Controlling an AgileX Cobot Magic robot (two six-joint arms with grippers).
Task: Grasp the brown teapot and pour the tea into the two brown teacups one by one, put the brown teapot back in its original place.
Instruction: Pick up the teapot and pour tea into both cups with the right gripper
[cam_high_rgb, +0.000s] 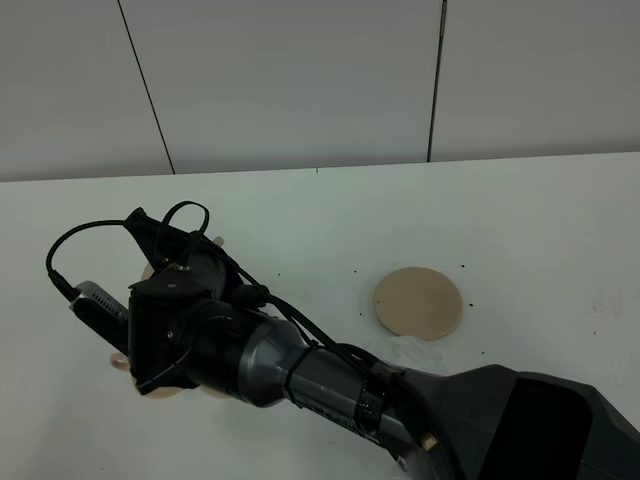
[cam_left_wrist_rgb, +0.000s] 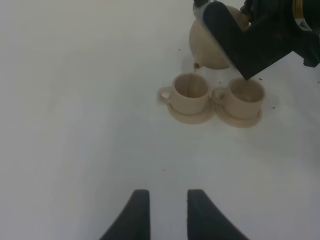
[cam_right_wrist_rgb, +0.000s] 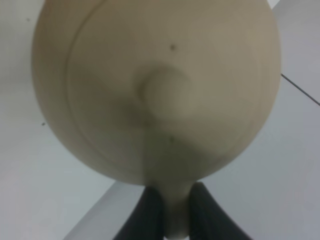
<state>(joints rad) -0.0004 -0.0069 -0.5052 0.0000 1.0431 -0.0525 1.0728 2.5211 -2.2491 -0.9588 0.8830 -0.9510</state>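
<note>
From high up, the right arm (cam_high_rgb: 300, 370) reaches across the table (cam_high_rgb: 520, 220) to its left side and hides what it works over, bar a few tan slivers. The disc (cam_high_rgb: 418, 302) lies bare, well apart to the right. The left wrist view shows the teapot (cam_left_wrist_rgb: 212, 45) held just behind two cups on saucers, its spout (cam_left_wrist_rgb: 196, 65) over the first cup (cam_left_wrist_rgb: 190, 92). The second cup (cam_left_wrist_rgb: 245, 95) stands just beside it. The left gripper (cam_left_wrist_rgb: 167, 215) hangs near the table, jaws parted on nothing. In the right wrist view the teapot fills the frame, knob (cam_right_wrist_rgb: 162, 97) facing the camera, and the right gripper (cam_right_wrist_rgb: 172, 212) is clamped on the handle (cam_right_wrist_rgb: 172, 222). This looks like the first pour, though no stream can be made out. Next the teapot should be levelled, its spout shifted over the second cup and tipped again clear of the rim. It goes to the disc afterwards.
</note>
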